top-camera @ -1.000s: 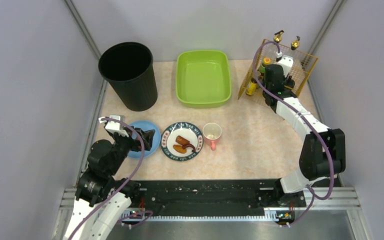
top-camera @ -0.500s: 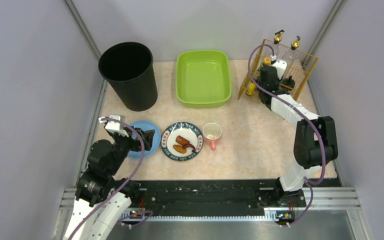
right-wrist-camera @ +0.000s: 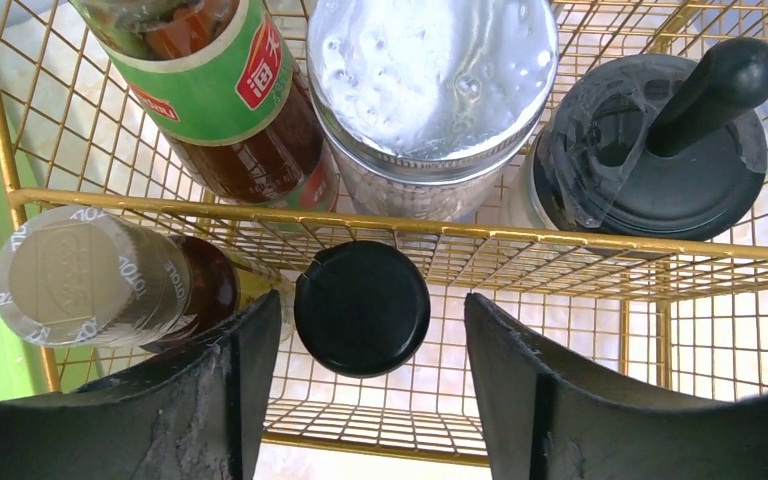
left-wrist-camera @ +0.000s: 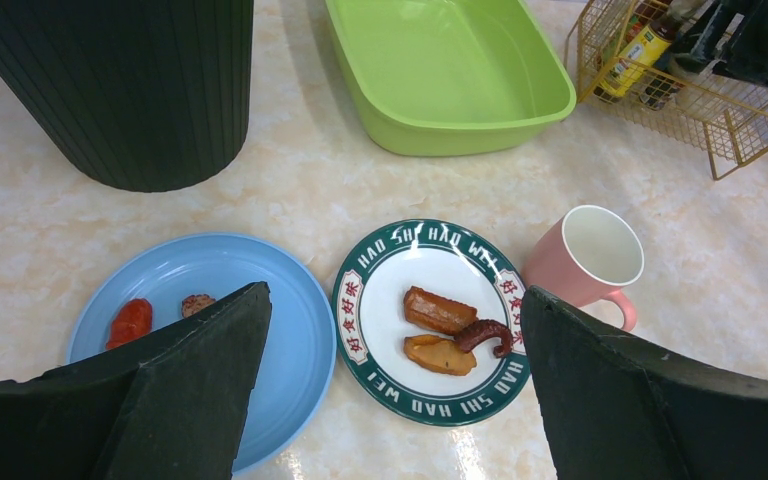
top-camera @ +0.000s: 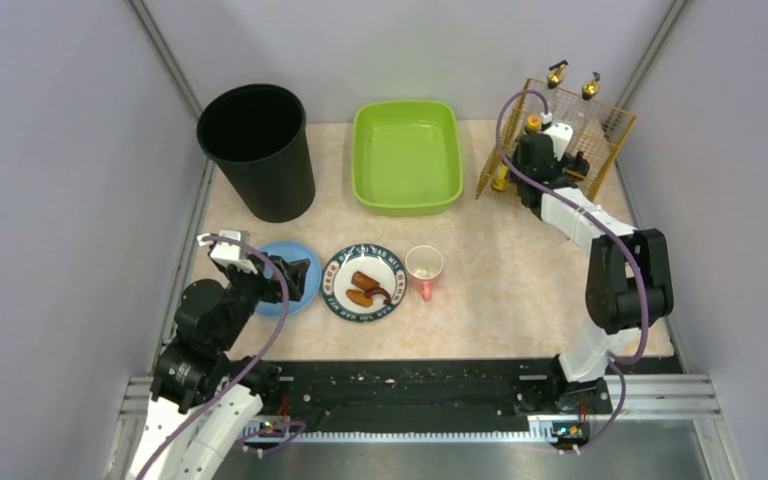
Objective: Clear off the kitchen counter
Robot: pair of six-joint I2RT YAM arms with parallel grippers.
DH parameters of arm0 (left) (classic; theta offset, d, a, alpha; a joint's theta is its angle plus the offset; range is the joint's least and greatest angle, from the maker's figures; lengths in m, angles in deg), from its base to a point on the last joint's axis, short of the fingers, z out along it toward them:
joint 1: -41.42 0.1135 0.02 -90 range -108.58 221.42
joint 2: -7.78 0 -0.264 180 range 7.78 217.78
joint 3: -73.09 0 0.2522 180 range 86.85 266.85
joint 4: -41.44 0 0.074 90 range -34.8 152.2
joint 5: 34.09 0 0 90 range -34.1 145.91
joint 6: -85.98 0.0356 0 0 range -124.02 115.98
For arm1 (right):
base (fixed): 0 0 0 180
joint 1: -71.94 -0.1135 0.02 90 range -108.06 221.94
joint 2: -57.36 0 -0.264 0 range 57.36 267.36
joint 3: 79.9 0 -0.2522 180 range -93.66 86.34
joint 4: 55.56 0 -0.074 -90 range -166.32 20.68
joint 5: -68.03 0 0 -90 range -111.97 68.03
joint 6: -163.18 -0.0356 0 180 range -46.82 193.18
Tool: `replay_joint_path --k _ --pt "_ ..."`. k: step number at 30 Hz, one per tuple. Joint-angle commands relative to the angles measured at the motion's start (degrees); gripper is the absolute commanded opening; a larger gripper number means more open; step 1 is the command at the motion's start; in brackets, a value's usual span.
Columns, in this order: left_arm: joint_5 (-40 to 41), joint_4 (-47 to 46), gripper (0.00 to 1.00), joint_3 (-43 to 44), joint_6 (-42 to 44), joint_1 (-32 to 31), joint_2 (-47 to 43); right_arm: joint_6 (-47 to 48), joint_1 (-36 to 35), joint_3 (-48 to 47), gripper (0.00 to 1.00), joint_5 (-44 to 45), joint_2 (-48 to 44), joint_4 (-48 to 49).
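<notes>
Left gripper (left-wrist-camera: 395,300): released, jaws wide, over blue plate (left-wrist-camera: 295,300) and green-rimmed plate (left-wrist-camera: 430,265); blue plate directly underneath. Right gripper (right-wrist-camera: 370,300): released, straddling black-capped bottle (right-wrist-camera: 361,330) in gold wire rack (right-wrist-camera: 260,205), gaps both sides.

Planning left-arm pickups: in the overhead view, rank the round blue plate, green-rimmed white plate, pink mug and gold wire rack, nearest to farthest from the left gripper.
1. Round blue plate, under the left gripper.
2. Green-rimmed white plate, just right.
3. Pink mug, further right.
4. Gold wire rack, far right corner.
</notes>
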Motion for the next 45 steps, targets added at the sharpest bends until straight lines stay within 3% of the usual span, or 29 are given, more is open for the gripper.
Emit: replay_joint_path --k 1,8,19,33,45 --pt "-0.25 -1.80 0.99 -0.15 0.68 -0.20 0.76 -0.49 0.65 -1.68 0.69 -0.29 -1.49 0.28" --pt "-0.17 -1.75 0.99 -0.17 0.68 -0.15 0.80 0.01 0.63 -0.92 0.72 -0.92 -6.78 -0.17" --pt "-0.27 -1.73 0.99 -0.18 0.68 -0.20 0.58 1.32 -1.15 3.18 0.75 -9.63 -21.74 0.60" --pt "-0.16 -1.78 0.99 -0.18 0.68 -0.15 0.83 6.43 -18.24 5.52 0.79 -13.47 -29.30 -2.06" --pt "0.21 -1.62 0.99 -0.21 0.68 -0.20 0.66 12.85 -31.28 6.66 0.79 -17.29 -25.39 -4.58"
